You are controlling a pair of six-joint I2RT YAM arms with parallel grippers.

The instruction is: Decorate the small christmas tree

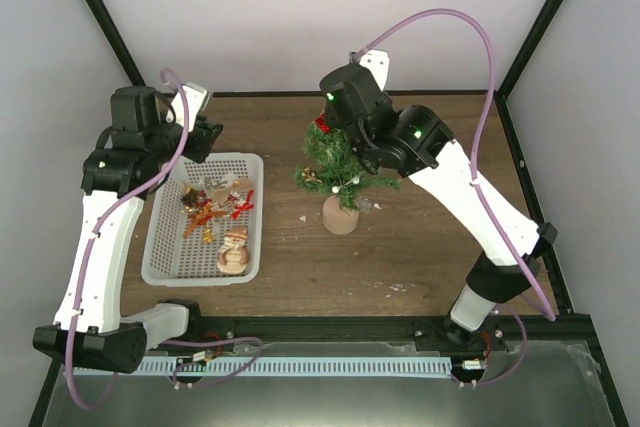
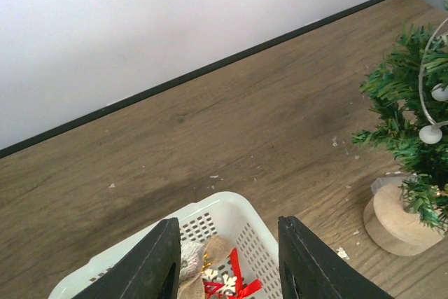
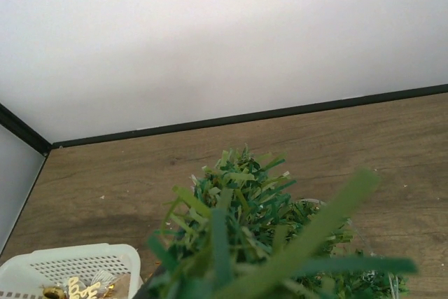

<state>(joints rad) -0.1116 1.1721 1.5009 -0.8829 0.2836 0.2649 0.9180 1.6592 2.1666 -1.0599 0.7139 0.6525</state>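
Note:
The small christmas tree (image 1: 335, 162) stands upright on its round tan base (image 1: 340, 215) mid-table, with a white bead string on it. It also shows in the left wrist view (image 2: 409, 124) and fills the lower right wrist view (image 3: 252, 229). My right gripper (image 1: 335, 115) hangs right over the treetop, where a bit of red (image 1: 322, 125) shows. Branches hide most of its fingers, but the gripper is shut. My left gripper (image 2: 229, 225) is open and empty, held above the far end of the white basket (image 1: 160, 237), which holds red and gold ornaments (image 1: 205, 207) and a tan snowman figure (image 1: 235, 250).
The basket's far corner (image 2: 231, 208) lies between my left fingers, with a red ribbon piece (image 2: 234, 281) inside. The back wall and black frame rail (image 2: 210, 68) run behind the table. Small white crumbs (image 1: 305, 217) lie on the wood near the tree.

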